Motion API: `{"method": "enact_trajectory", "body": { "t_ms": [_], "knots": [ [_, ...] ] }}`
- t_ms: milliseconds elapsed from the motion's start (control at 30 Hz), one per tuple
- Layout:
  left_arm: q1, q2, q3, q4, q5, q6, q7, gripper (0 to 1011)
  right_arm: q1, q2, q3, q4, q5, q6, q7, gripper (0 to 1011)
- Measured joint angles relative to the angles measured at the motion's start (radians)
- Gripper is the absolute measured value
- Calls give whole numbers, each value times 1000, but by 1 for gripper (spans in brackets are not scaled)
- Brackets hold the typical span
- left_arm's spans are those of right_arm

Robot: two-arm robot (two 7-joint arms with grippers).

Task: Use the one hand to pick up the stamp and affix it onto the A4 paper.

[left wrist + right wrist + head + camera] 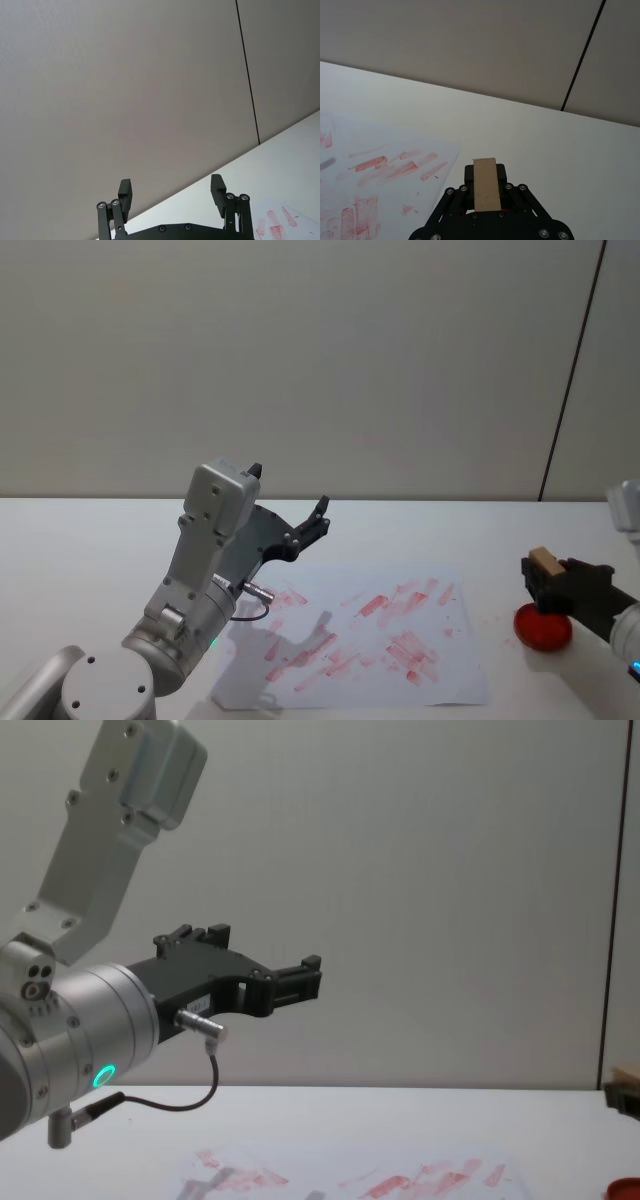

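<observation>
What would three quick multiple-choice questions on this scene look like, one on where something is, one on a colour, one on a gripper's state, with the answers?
1. Where is the stamp?
A. lying on the A4 paper
B. held in the right gripper above the red pad
C. in the left gripper

2. What colour are the marks on the A4 paper?
A. blue
B. green
C. red

3. How is the left gripper?
A. open and holding nothing
B. shut on the stamp
C. pressed flat on the paper

Answers: 1 B, the right gripper clamps the tan block over the red pad. 2 C, red smears cover the sheet. 3 A, its fingers stand apart in the air.
</observation>
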Motion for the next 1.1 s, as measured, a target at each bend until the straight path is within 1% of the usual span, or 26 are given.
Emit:
{"method": "enact_trajectory", "body": {
  "t_ms": [333, 633, 933, 1000, 1033, 1067, 1100],
  "knots": [
    [0, 0, 0, 0, 0, 0, 0, 1003, -1, 5, 2, 29, -29, -4, -7, 220],
    [0, 0, 0, 0, 0, 0, 0, 1002, 2, 1, -8, 57, -62, 3, 4, 220],
    [0, 0, 0, 0, 0, 0, 0, 1002, 0, -2, -16, 69, -79, 9, 11, 223],
    [0, 0, 0, 0, 0, 0, 0, 1002, 0, -3, -17, 70, -81, 10, 11, 238],
    [0, 0, 0, 0, 0, 0, 0, 1002, -1, -3, -18, 71, -83, 11, 12, 295],
    [0, 0, 0, 0, 0, 0, 0, 1002, -1, -3, -18, 72, -85, 11, 13, 307],
    [0, 0, 0, 0, 0, 0, 0, 1003, -1, -3, -18, 72, -85, 11, 13, 363]
  ]
}}
